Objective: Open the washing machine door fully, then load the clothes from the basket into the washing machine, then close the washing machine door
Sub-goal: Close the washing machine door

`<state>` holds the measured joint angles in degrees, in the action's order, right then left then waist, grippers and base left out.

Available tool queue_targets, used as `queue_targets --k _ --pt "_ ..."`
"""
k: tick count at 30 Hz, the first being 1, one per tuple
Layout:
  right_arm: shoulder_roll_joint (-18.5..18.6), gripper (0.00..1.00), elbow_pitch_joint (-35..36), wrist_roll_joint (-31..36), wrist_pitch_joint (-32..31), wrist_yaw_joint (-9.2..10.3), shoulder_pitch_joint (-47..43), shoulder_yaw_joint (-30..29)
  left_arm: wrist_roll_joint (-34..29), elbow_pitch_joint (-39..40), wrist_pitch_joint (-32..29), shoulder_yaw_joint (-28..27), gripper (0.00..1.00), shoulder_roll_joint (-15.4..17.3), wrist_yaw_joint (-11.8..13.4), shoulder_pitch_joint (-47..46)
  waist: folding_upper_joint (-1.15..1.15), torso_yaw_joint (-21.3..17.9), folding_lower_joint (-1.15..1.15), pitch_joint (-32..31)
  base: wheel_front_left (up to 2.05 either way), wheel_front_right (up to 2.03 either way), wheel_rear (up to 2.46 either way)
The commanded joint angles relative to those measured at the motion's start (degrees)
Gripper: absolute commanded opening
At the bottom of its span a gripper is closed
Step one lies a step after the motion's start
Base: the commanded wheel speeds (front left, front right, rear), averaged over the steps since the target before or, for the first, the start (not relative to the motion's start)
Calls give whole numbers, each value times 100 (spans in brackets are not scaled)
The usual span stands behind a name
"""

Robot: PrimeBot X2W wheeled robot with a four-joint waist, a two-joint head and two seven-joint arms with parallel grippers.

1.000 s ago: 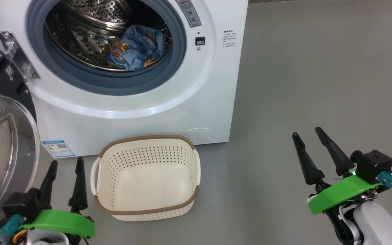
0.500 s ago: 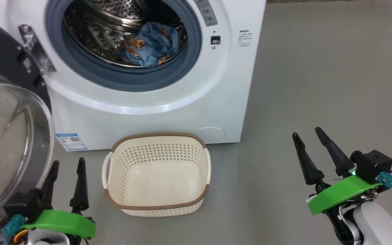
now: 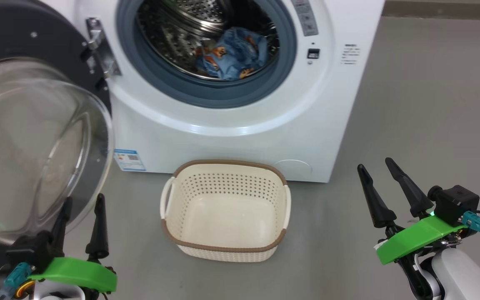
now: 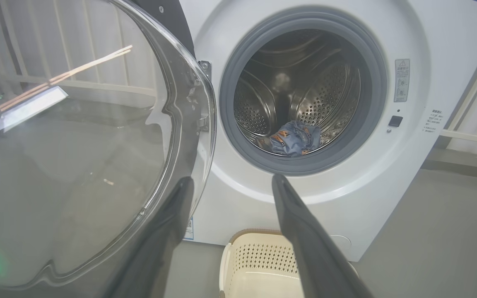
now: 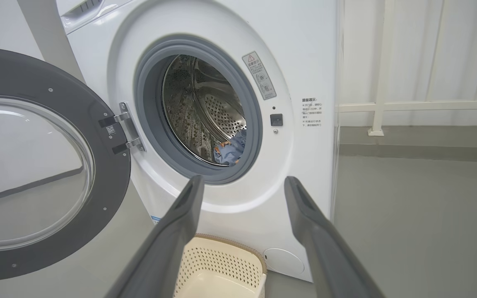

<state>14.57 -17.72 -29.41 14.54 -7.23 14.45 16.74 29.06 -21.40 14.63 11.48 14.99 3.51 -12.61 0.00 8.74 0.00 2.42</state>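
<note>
**Clothes (image 3: 233, 54) loaded, basket (image 3: 223, 163) bare: the turn toward the door begins**

Clothes lie as one blue, bear-printed bundle low in the steel drum (image 3: 173, 37) of the washing machine (image 3: 240, 137), well behind the grey gasket (image 3: 206, 93). The basket stands on the floor (image 3: 411, 125) just in front of the machine, with nothing in it.

Over the last second the head view has swung to the robot's left. Machine, basket and floor have all slid rightward across the picture together, so it is the camera that moved and not the things. The washing machine door (image 3: 44, 137) now takes up much more of the left side, swung wide on its metal hinge (image 3: 98, 50) with its glass bowl bulging toward the robot.

Neither arm has shifted within that view. The left gripper (image 3: 83, 199) sits low, just beside the rim of the door glass, and the right gripper (image 3: 374, 163) hangs over bare floor, well apart from everything. Both pairs of fingers stand spread and hold nothing.

Loading looks finished, which leaves only the closing. The turn seems meant to square the robot up to the door, and the left arm is the nearer one to push it. The glass bulge is slick and curved, so the black rim looks the safer place to press.
</note>
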Motion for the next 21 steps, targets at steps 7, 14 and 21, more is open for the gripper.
queue_targets --k 7,14,21 --pt "27 100 83 -164 46 -25 -74 119 -40 121 20 -158 100 170 70 -64 0 642 0 -155 0 0 0" --pt "14 100 78 -178 46 -25 -93 133 -21 171 -15 -153 100 208 121 -36 0 1097 0 -171 0 0 0" --pt "16 100 55 -190 46 -25 -65 166 20 204 -16 -151 100 207 154 -25 0 1525 0 -142 0 0 0"
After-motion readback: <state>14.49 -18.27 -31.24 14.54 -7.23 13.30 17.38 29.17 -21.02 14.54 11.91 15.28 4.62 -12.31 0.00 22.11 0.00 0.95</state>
